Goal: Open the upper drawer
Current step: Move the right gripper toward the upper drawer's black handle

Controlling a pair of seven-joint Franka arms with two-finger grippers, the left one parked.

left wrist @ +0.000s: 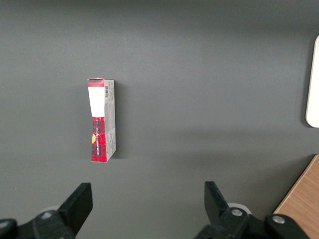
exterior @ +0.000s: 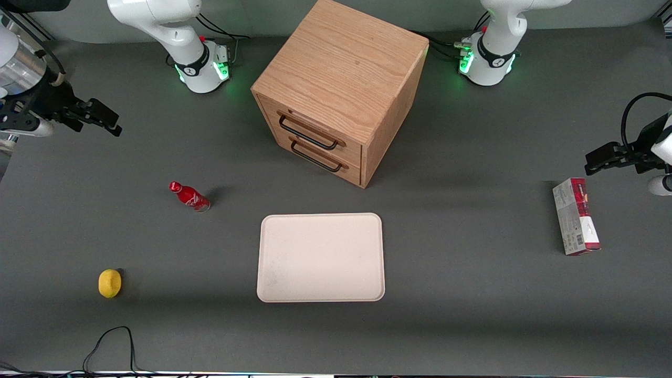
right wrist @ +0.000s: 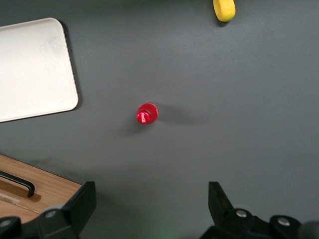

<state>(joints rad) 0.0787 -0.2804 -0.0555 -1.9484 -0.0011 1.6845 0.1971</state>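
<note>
The light-oak cabinet [exterior: 341, 68] stands near the arm bases, mid-table. Its upper drawer [exterior: 350, 148] is shut, with its thin black bar handle [exterior: 308, 134] across the front. The like lower drawer [exterior: 350, 169] sits beneath it, also shut. My gripper [exterior: 102, 119] hangs above the table toward the working arm's end, well apart from the cabinet, open and empty. In the right wrist view the gripper [right wrist: 152, 209] has wide-spread fingers [right wrist: 82, 201] over bare table, with a cabinet corner [right wrist: 45, 186] and a black handle [right wrist: 20, 181] beside it.
A red bottle [exterior: 189, 196] [right wrist: 147, 113] stands between my gripper and the cabinet. A yellow lemon [exterior: 109, 283] [right wrist: 224, 9] lies nearer the front camera. A cream tray [exterior: 320, 257] lies in front of the drawers. A red-grey box [exterior: 575, 216] [left wrist: 102, 119] lies toward the parked arm's end.
</note>
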